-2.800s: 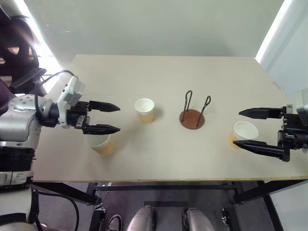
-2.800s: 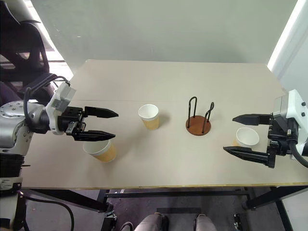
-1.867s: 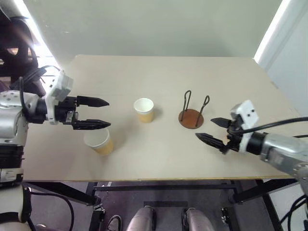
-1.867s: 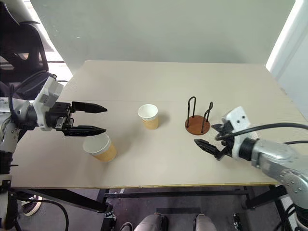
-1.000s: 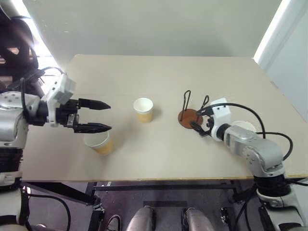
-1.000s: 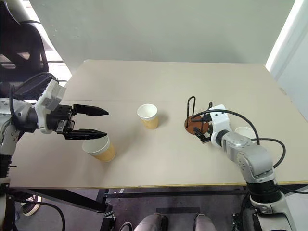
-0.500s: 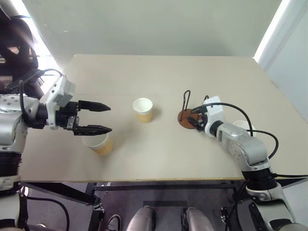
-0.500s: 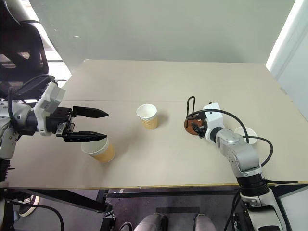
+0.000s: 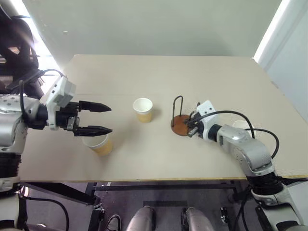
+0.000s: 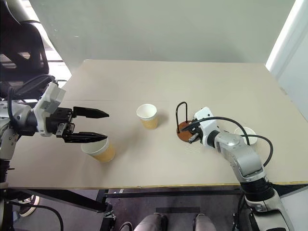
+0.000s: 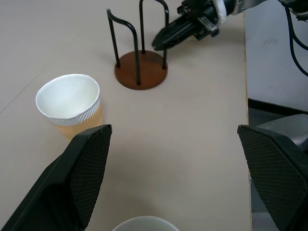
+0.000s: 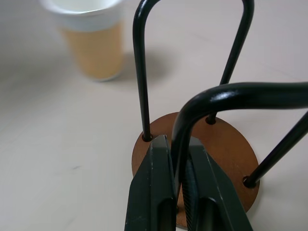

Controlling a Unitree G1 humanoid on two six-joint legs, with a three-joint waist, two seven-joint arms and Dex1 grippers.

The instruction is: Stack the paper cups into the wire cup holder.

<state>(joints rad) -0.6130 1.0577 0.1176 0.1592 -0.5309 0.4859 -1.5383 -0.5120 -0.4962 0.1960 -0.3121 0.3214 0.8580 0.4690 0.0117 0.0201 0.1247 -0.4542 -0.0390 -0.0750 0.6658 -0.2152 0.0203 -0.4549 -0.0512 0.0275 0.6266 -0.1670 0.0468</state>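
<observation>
Since a second ago the right hand [image 12: 179, 190] has pinched shut on one wire loop of the wire cup holder [image 9: 180, 124] and dragged it left across the surface [image 9: 159, 77], toward the middle cup [image 9: 143, 109]. The left hand [image 9: 100, 118] hangs wide open above the near-left cup [image 9: 97, 143]; a third cup [image 10: 245, 133] stands to the right, behind the right arm. Thin, light paper cups would likely crush easily, so a gentle grip across the wall below the rolled rim seems best.
</observation>
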